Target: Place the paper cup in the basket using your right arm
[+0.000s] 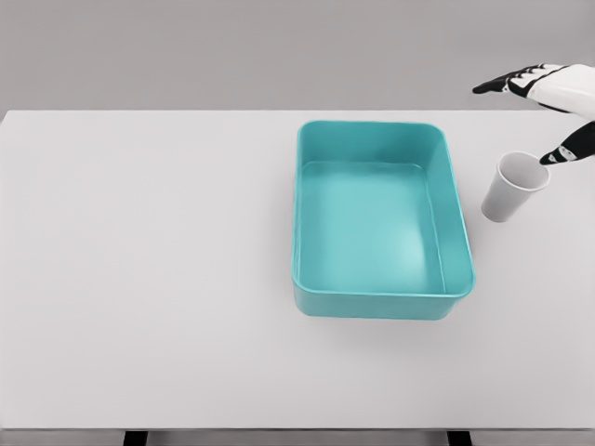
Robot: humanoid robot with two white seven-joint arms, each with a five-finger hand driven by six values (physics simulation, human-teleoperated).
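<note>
A white paper cup point(512, 187) stands upright on the white table, just right of the teal basket point(462, 243). The basket is a rectangular tub with nothing inside. My right hand point(539, 116) enters from the right edge, above and slightly behind the cup. Its fingers point(507, 83) are spread, and the thumb tip point(556, 155) sits close to the cup's right rim. Nothing is held. My left arm is out of view.
The white table point(149, 279) spans the whole view, with its front edge near the bottom of the picture. A plain grey wall stands behind it.
</note>
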